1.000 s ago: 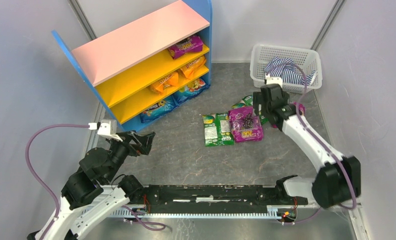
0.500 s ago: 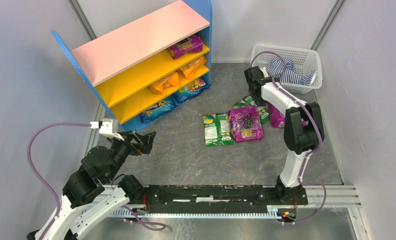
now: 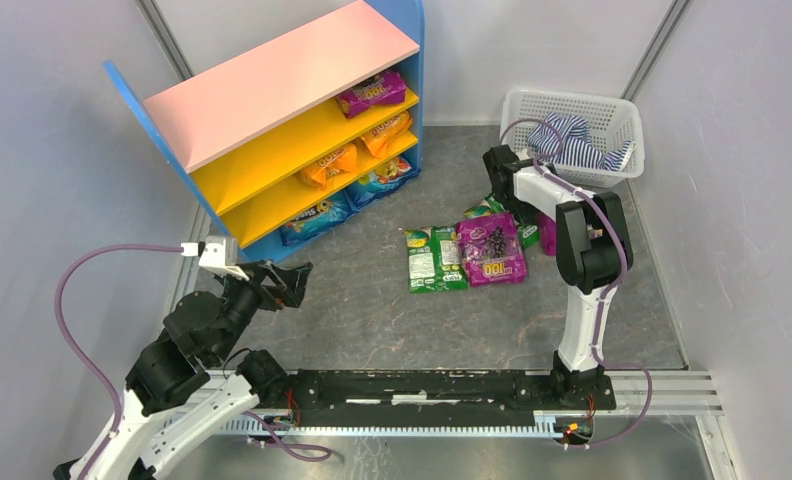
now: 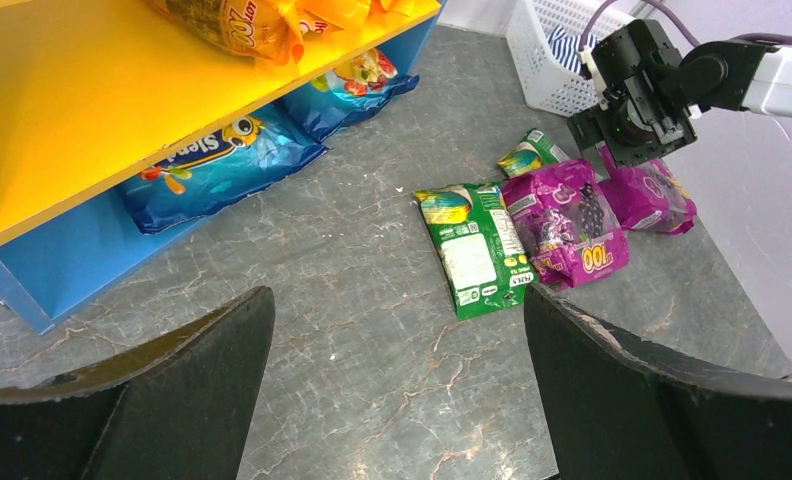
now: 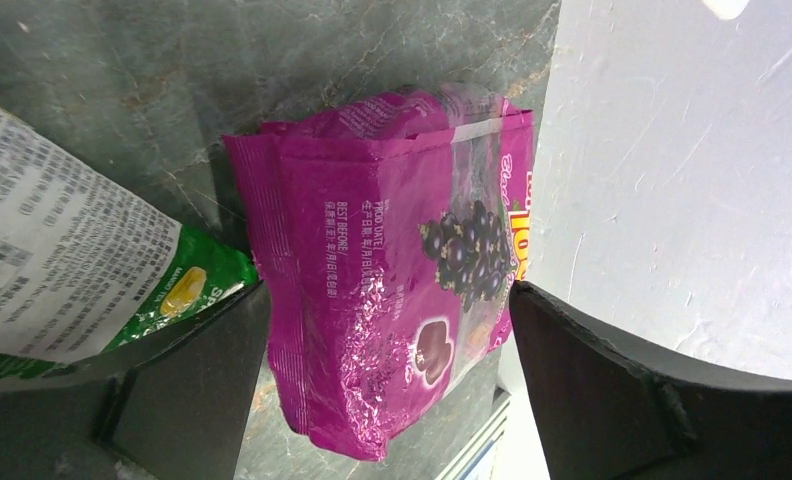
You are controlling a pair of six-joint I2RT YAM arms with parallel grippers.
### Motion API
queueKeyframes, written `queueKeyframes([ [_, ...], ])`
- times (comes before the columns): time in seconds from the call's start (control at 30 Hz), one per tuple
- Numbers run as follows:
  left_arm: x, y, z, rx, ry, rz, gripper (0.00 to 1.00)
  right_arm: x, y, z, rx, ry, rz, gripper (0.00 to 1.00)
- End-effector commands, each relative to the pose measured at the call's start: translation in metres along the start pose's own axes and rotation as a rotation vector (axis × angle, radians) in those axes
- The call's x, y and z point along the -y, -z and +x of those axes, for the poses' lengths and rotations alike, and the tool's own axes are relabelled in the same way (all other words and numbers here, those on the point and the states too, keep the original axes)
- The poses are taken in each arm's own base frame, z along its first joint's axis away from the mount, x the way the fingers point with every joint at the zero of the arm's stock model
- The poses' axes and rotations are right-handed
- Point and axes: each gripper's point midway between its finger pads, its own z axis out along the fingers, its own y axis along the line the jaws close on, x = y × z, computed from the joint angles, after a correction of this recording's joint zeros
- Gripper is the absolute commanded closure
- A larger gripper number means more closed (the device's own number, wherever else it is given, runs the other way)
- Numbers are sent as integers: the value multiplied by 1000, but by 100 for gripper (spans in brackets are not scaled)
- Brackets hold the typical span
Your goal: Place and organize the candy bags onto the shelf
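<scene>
Right arm has come down since a second ago, and the right tool has turned, still over the right end of the loose bags. The left arm has not moved.

Five candy bags sit in the shelf. One purple one is on the top yellow board. Two orange ones are on the board below it. Two blue ones are at the bottom.

Four more candy bags lie on the bench, right of the shelf. A green bag lies flat, and a purple bag touches its right side. A small green bag is just past them on the far side. A second purple bag is at the right, partly hidden by the right arm.

The right tool points down with its fingers spread wide. In its own camera the second purple bag lies in the gap between them. I cannot tell if they touch it. It has not picked anything up.

The left tool is near the near-left end of the shelf. It is wide apart too and has nothing in it.

A white basket is in the far right corner, with a striped cloth inside.
</scene>
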Motion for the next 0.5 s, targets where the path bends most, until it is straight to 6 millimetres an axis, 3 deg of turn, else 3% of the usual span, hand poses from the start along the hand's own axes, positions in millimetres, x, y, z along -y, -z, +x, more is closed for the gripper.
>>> queueKeyframes([
  [0.0,1,-3,-8,29,-13,-6,0,-1,-8,12,-17,-15,18,4],
  [0.17,0,-3,-8,29,-11,-10,0,-7,-18,30,-35,-11,-6,6],
  [0.37,0,-3,-8,28,-12,-14,0,-14,-27,34,-40,3,-9,15],
  [0.47,-1,-3,-8,29,-12,-18,0,-13,-31,31,-33,8,14,25],
])
